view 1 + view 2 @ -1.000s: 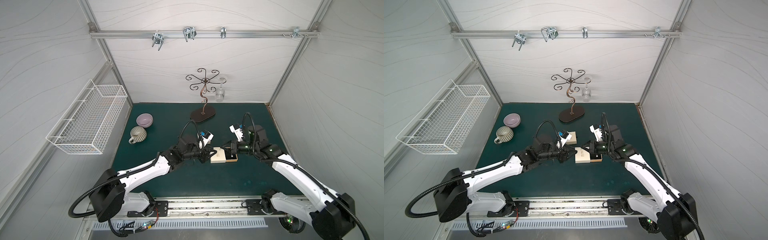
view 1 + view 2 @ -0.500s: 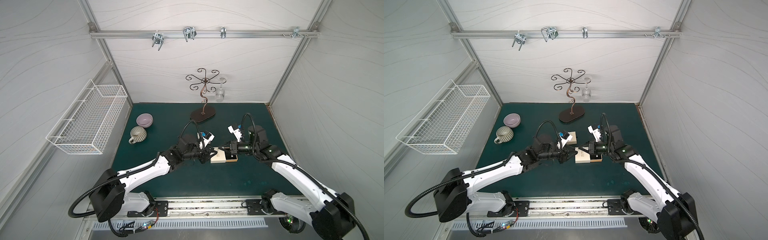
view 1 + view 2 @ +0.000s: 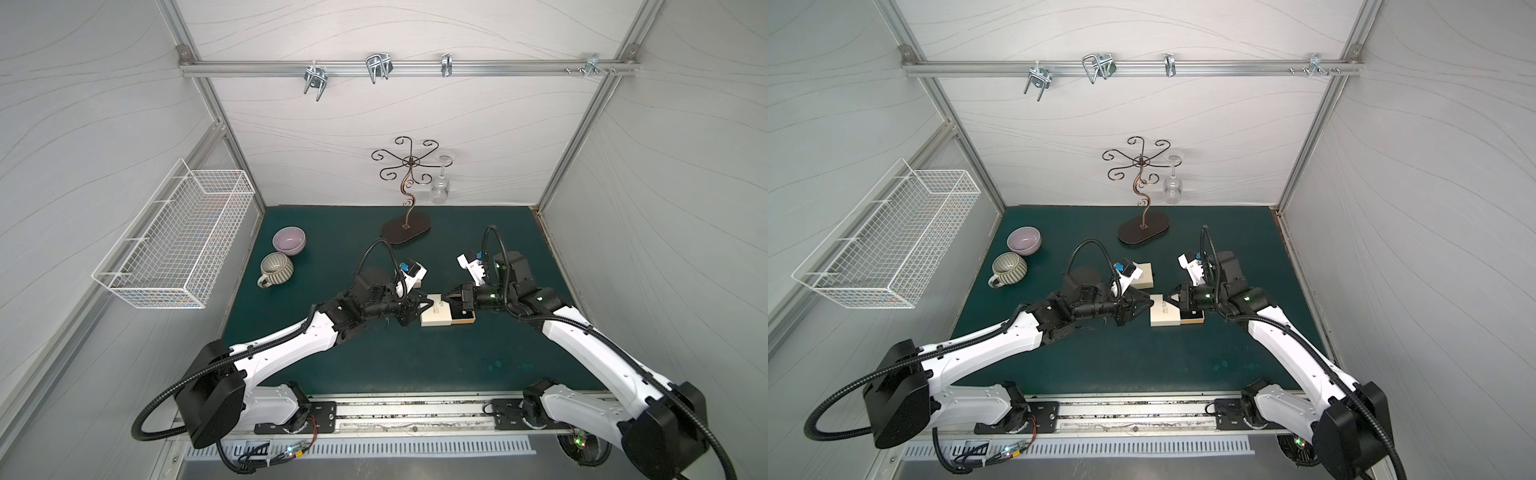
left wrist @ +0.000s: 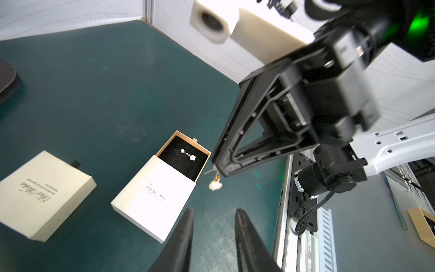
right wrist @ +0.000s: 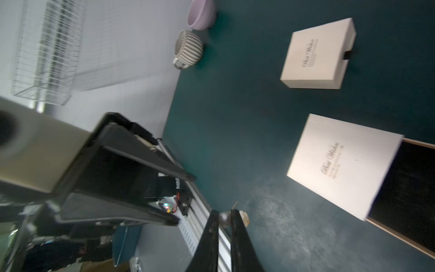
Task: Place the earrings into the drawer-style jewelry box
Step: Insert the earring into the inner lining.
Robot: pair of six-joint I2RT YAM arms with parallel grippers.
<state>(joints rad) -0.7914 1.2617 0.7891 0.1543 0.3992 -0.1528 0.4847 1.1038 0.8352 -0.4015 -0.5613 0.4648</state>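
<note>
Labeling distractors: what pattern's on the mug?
The mug has dark-and-cream stripes, clearest in the right wrist view.

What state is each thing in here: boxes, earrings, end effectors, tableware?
Front jewelry box: drawer partly pulled out.
Rear jewelry box: closed.
Earring in drawer: lying on black lining.
Right end effector: shut on held earring.
Held earring: dangling, not yet in drawer.
Left end effector: open, empty.
Wine glass: hanging upside down on stand.
Mug: upright.
Bowl: upright, empty.
</note>
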